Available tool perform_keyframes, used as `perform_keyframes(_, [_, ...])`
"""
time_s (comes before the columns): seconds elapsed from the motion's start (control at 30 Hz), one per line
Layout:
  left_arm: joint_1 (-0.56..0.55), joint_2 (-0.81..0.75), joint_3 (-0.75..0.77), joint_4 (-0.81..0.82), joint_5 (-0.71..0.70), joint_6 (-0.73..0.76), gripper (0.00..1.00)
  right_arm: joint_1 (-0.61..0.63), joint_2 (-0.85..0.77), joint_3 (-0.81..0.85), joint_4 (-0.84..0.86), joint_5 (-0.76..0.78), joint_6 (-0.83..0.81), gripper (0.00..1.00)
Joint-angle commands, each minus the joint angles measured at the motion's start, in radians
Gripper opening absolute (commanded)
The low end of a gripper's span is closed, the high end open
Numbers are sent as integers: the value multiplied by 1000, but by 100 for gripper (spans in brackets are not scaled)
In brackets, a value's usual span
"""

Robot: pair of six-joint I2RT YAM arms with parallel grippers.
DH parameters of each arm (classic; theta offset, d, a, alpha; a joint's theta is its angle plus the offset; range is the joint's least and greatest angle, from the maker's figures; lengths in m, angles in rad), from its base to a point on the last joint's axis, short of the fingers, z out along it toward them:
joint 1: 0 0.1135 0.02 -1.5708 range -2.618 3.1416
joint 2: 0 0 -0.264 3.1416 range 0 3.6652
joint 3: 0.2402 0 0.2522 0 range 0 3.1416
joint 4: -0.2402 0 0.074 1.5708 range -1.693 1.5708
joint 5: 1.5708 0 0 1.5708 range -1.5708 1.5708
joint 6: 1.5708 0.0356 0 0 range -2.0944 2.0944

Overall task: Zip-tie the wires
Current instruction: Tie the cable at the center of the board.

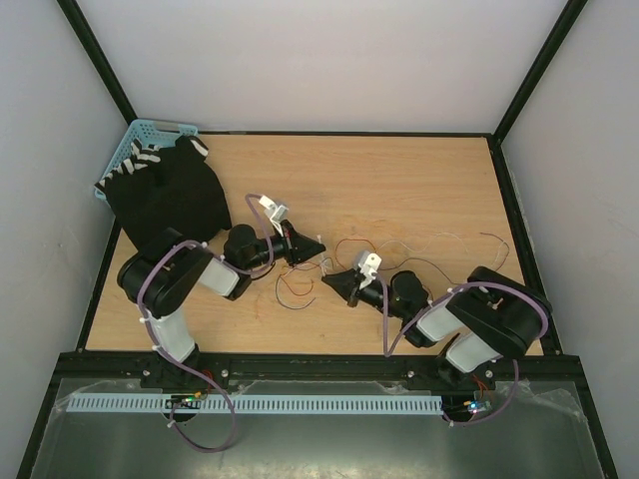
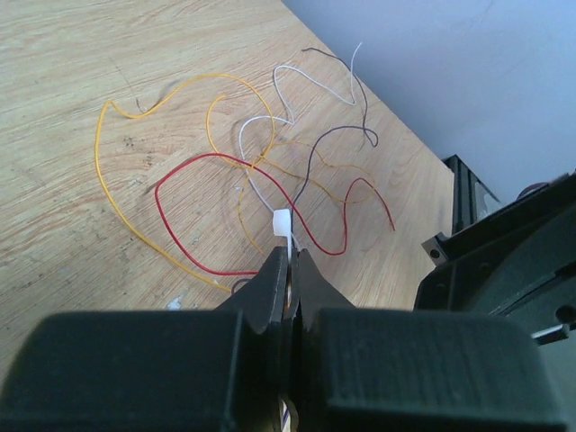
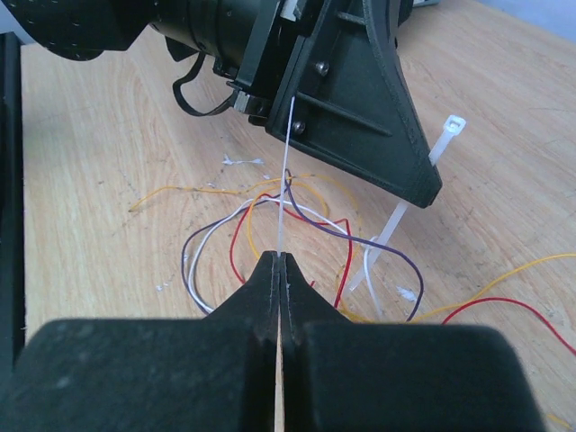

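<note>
The wires (image 2: 234,166), thin red, yellow, white and dark purple strands, lie in a loose tangle on the wooden table (image 1: 399,180) between the two grippers. My left gripper (image 2: 290,255) is shut on the head end of a white zip tie (image 2: 282,223), whose square head sticks out just past the tips. My right gripper (image 3: 280,259) is shut on the thin tail of the same zip tie (image 3: 285,171). The tail's free end sticks up from the right gripper's tips, and the wires (image 3: 297,202) cross it in loops. Seen from above, the left gripper (image 1: 318,246) and the right gripper (image 1: 330,280) nearly meet over the wires (image 1: 351,246).
A small white scrap (image 3: 402,209) lies loose on the table beside the tangle. A blue basket (image 1: 150,130) with a black cloth (image 1: 170,195) draped out of it sits at the back left. A black frame (image 1: 300,357) borders the near table edge.
</note>
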Motion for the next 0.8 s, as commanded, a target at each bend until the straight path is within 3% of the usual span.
perform_keyframes(0.0, [-9,-47,-28,91,7,122,0,-8,-53,12,-93,-45,67,0])
perform_keyframes(0.33, [-47,-109,-59,91,-4,325,0,-20,-119,33,-233,-55,64,0])
perform_keyframes(0.77, [-53,-168,-114,91,-27,568,0,-82,-159,76,-362,-201,85,0])
